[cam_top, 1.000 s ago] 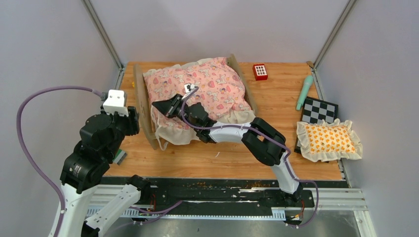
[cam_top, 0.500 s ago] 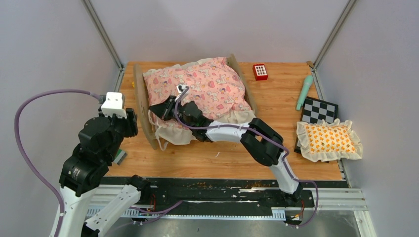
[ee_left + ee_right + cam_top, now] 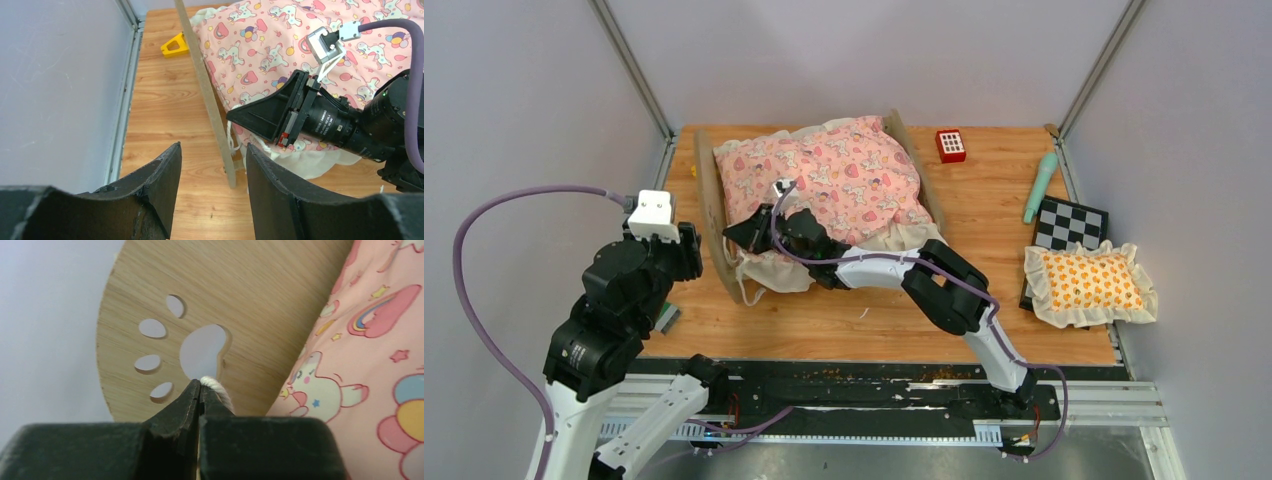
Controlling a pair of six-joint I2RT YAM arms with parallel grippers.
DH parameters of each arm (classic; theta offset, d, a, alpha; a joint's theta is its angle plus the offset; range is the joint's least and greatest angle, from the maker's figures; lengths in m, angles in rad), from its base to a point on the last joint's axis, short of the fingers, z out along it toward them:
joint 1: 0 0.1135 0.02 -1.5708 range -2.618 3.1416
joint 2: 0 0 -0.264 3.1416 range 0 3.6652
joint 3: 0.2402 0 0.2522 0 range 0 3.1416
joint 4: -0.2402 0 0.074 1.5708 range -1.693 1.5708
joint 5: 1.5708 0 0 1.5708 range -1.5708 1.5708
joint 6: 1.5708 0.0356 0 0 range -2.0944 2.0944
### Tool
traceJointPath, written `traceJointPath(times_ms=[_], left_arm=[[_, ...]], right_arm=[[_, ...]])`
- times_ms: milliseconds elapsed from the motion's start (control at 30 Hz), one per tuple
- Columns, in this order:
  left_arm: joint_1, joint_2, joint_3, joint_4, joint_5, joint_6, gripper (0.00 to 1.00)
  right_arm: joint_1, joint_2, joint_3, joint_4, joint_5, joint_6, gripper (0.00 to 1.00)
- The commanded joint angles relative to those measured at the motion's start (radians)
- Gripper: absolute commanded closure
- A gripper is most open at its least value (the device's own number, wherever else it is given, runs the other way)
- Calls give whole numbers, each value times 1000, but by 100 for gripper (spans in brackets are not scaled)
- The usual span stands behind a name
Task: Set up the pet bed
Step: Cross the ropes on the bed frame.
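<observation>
Top external: the pet bed (image 3: 824, 180) lies back-left on the wooden bench (image 3: 994, 180), its long axis running left to right. My right claw (image 3: 744, 232) is at its headboard (image 3: 712, 215). Left wrist: my left claw (image 3: 212, 187) hangs half open and empty, just outside the headboard. Right wrist: my right claw is clenched on a white cord (image 3: 214, 385).

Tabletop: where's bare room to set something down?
Bare wood between the bed's footboard, red block and teal tool. Crowded left of the headboard, where the left gripper hovers, and around the orange pillow.
</observation>
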Motion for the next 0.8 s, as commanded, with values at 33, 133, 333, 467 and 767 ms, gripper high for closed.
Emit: traceJointPath(times_ms=[33,133,333,467,767], left_arm=[[-1,-7,-19,13,-9,-7,42],[-1,-12,-30,16,-6,-7,42],[-1,-16,-44,19,-6,-9,42],[-1,-21,-48,17,-11,-9,42],[-1,-23,-53,16,-2,-18,42]], right_arm=[[19,-23,42,-120,82,-124,100],[33,-39,56,-209,138,-231,100],[51,-41,77,-307,155,-360,100],[61,-53,82,-346,136,-409,93],[81,-152,34,-407,46,-433,63]])
